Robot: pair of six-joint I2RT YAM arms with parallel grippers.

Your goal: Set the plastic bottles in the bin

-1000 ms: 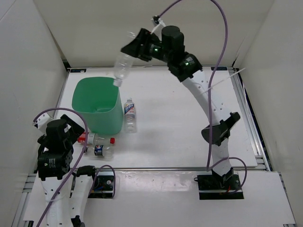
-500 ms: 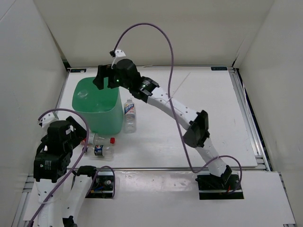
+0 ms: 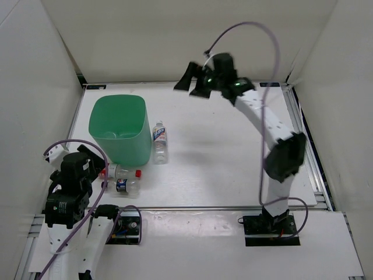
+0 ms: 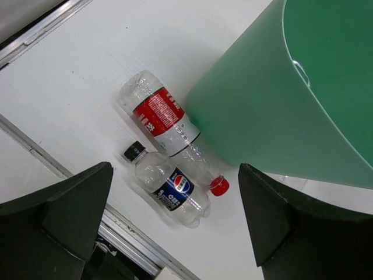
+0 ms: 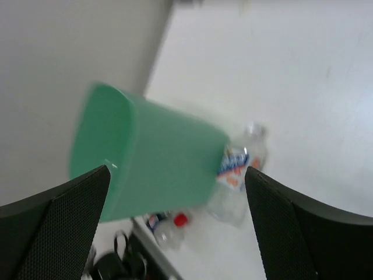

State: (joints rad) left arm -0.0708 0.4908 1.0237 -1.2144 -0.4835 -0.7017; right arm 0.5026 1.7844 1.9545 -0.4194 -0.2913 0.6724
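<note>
The mint-green bin (image 3: 132, 149) stands at the table's left. Three plastic bottles lie on the table beside it. One with a white-blue label (image 3: 159, 142) lies along its right wall. One with a red label (image 3: 119, 171) and one with a dark blue label (image 3: 126, 185) lie at its front. My right gripper (image 3: 188, 86) hangs open and empty high over the far middle, well right of the bin (image 5: 151, 163). My left gripper (image 3: 93, 165) hovers open above the red-label bottle (image 4: 160, 114) and the dark blue one (image 4: 169, 189), touching neither.
White walls close in the table on three sides. A metal rail (image 3: 221, 207) runs along the near edge, close to the dark blue bottle. A purple cable (image 3: 256, 35) arches above the right arm.
A second ago my right gripper held a clear bottle over the bin. It then reached above the bin and opened, and has now swung back right, empty. The left arm barely shifted.
</note>
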